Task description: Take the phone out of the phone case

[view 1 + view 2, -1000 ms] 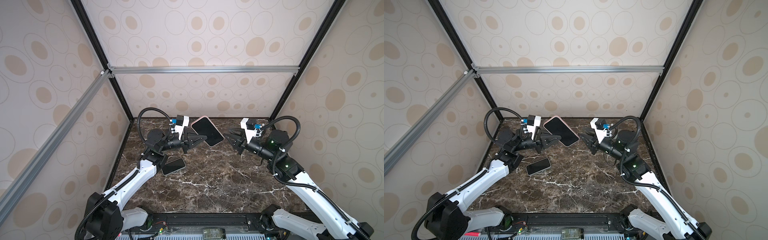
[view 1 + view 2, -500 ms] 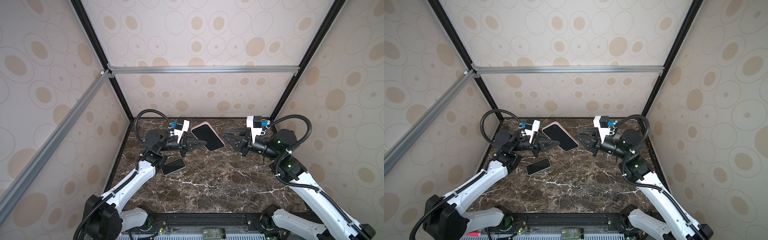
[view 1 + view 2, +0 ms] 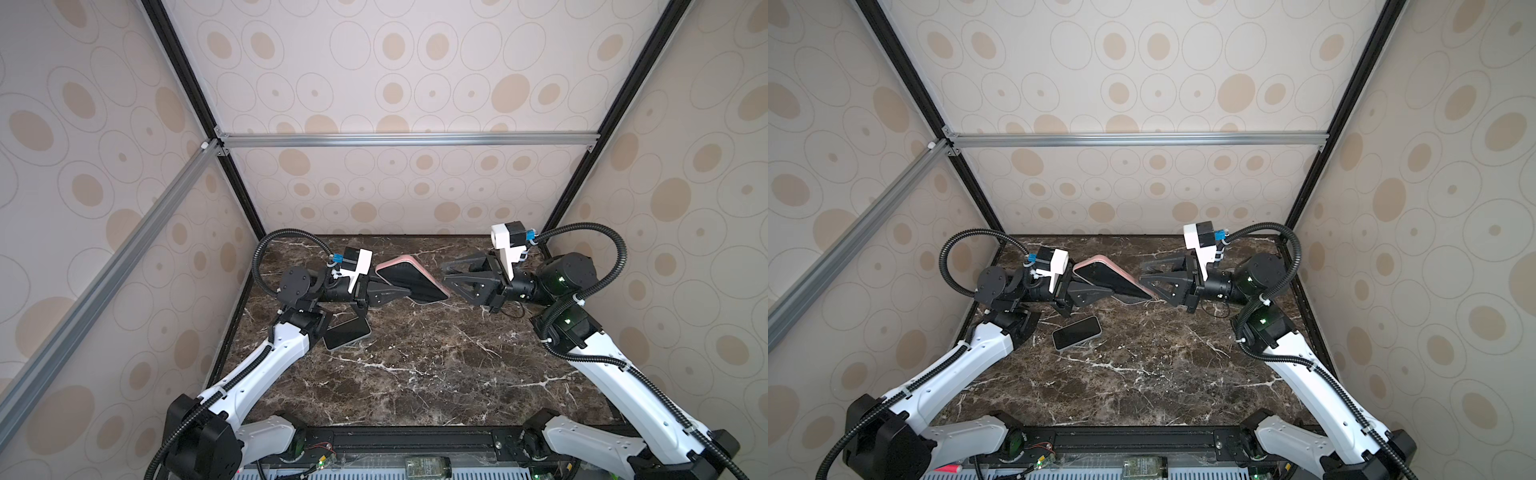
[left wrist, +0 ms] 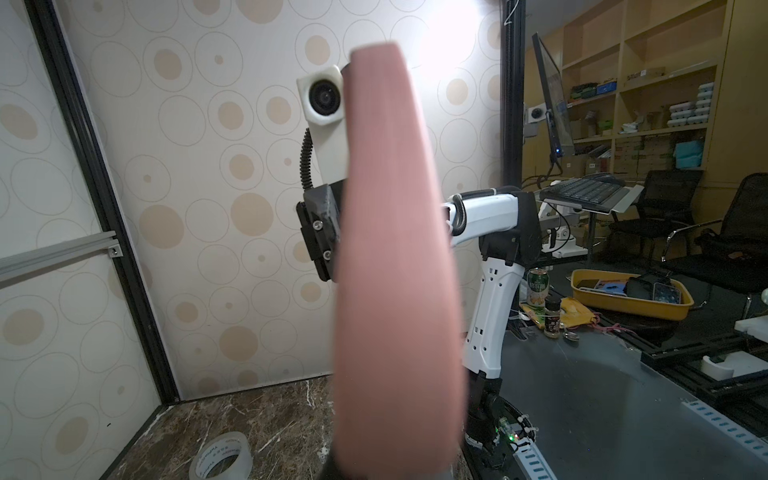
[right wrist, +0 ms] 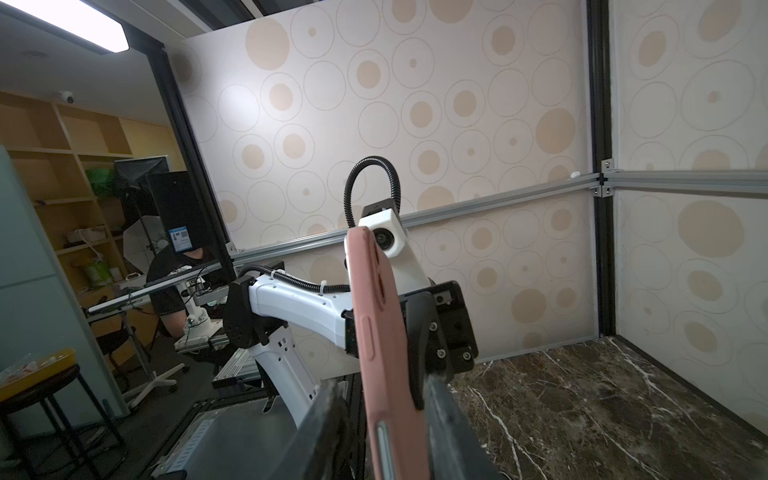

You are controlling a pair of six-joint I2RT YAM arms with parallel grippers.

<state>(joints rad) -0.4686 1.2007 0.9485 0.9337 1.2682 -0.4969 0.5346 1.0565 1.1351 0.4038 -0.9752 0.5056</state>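
**Item 1, phone case** [image 3: 409, 281]: pink. I have it held clear of the marble table [image 3: 415, 374], above the far half and about midway between the left and right edges. Both top views show it tilted, dark face up [image 3: 1112, 279], with the lower end toward the right edge. I cannot tell whether that dark face is a screen or bare lining.

**Item 2, left gripper** [image 3: 399, 292]: clamped on the case's left end, one finger lying over the dark face. In my left wrist view the case's pink side edge fills the middle, blurred.

**Item 3, right gripper** [image 3: 446, 277]: jaws apart, one on each side of the case's right end. In the right wrist view the case's edge [image 5: 382, 353] stands between the two fingers [image 5: 328, 419]. There is a sliver of gap on one side, and I cannot tell whether the other finger touches. I see no grip.

**Item 4, phone** [image 3: 347, 332]: flat on the table, screen up, outside the case. It lies near the left edge in the far half, just to the near side of the left gripper and well apart from the right one. In a top view the left arm covers one end; the whole screen shows elsewhere [image 3: 1077, 332].

**Item 5, tape roll** [image 4: 220, 457]: clear tape, on the table, seen only by the left wrist camera.

**Item 6, yellow tray** [image 4: 623, 306]: off the table, beyond the rig. It holds several small flat things, too small for me to name.
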